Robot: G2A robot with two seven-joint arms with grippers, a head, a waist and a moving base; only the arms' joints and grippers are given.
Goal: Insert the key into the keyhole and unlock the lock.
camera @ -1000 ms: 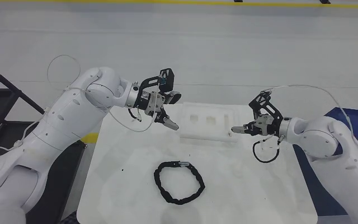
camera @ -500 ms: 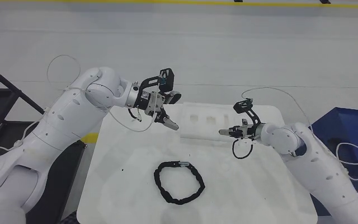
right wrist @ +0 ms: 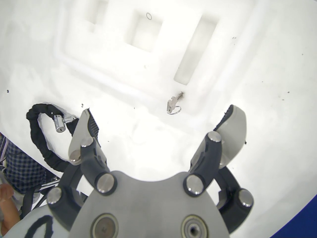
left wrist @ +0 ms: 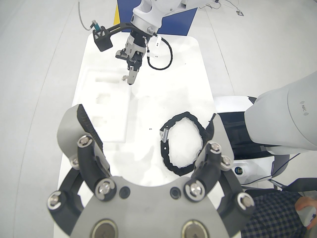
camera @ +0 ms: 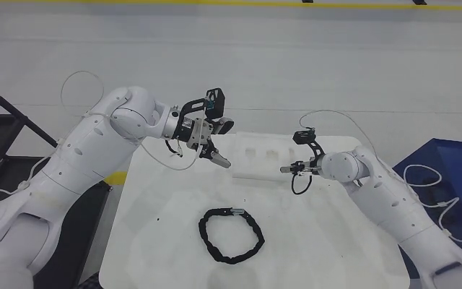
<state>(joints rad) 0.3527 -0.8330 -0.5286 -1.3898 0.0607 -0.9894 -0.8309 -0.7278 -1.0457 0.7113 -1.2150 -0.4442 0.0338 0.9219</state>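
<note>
Silvery key [right wrist: 173, 104] stands wedged blade-first in the foam tray's [right wrist: 74, 60] edge, head and ring exposed, likely for easy pinching. Right gripper [right wrist: 158, 110] hovers spread just short of it. Left gripper [left wrist: 146, 112], spread and empty, hovers by the tray's other end; black chain lock [left wrist: 173, 167] lies apart.

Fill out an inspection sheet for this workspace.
Surface: white rounded-corner table, dark specks.
Job's things: black fabric-sleeved chain lock with silver cylinder, looped on the table; small silver key on a wire ring, at the rim of the white foam tray with rectangular recesses.
Clutter: nothing seen.
Grippers: left gripper open, over the table by the tray's end; right gripper open, close to the key.
Cables: black looped cable at the right wrist; thin pale cable loop beside the left arm.
Surroundings: pale grey floor, blue panel.
</note>
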